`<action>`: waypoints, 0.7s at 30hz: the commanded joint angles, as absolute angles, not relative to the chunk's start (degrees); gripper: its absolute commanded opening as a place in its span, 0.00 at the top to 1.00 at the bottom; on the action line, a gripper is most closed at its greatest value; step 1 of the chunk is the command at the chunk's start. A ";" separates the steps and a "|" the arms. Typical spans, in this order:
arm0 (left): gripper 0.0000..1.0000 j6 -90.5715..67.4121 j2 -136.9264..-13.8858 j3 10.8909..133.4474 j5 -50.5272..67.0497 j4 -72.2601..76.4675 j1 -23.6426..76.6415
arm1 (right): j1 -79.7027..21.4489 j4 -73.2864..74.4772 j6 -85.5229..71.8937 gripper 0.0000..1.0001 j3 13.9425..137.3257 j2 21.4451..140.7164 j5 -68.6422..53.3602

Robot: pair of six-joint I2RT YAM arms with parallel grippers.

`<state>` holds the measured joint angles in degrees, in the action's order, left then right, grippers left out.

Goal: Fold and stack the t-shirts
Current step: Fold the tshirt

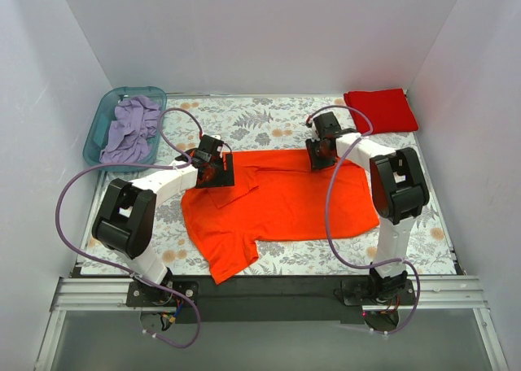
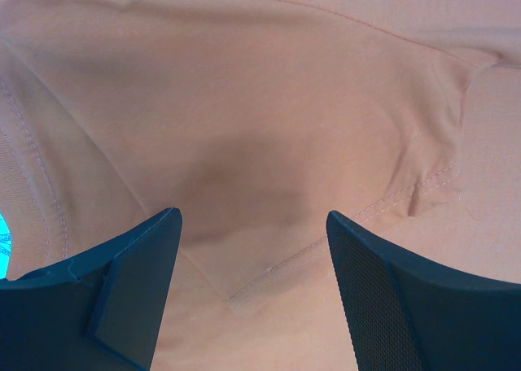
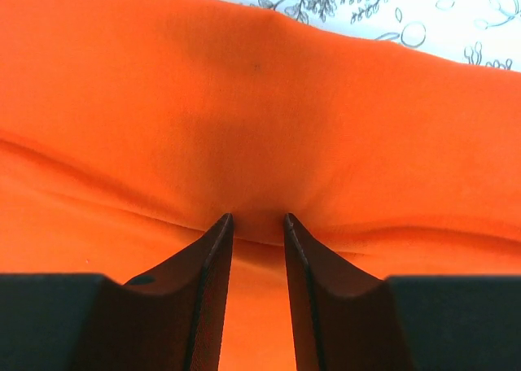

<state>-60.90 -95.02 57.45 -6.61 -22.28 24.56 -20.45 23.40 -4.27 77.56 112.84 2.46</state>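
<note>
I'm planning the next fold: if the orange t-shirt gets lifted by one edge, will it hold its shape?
Probably not: the orange t-shirt puckers into creases beneath the right gripper, so it looks floppy. Pushed, it would likely bunch rather than slide: its cloth lies doubled over beside the left gripper.

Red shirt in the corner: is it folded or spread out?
Folded. The red t-shirt is a small tidy rectangle, while the orange t-shirt lies spread wide.
</note>
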 commanded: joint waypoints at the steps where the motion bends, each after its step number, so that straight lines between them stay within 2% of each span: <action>1: 0.29 -60.91 -92.73 58.09 -6.33 -21.97 24.79 | -20.83 22.86 -4.39 0.63 75.41 109.69 2.37; 5: 0.29 -61.61 -92.55 58.62 -4.93 -21.18 24.70 | -20.83 21.45 -4.48 0.63 72.96 108.46 1.50; 12: 0.31 -63.99 -98.95 68.80 1.58 -20.92 26.45 | -20.39 17.67 -4.75 0.63 70.05 105.65 0.44; 21: 0.49 -62.85 -116.34 88.67 1.23 -22.58 31.11 | -15.04 14.33 -5.62 0.63 69.52 101.52 -5.62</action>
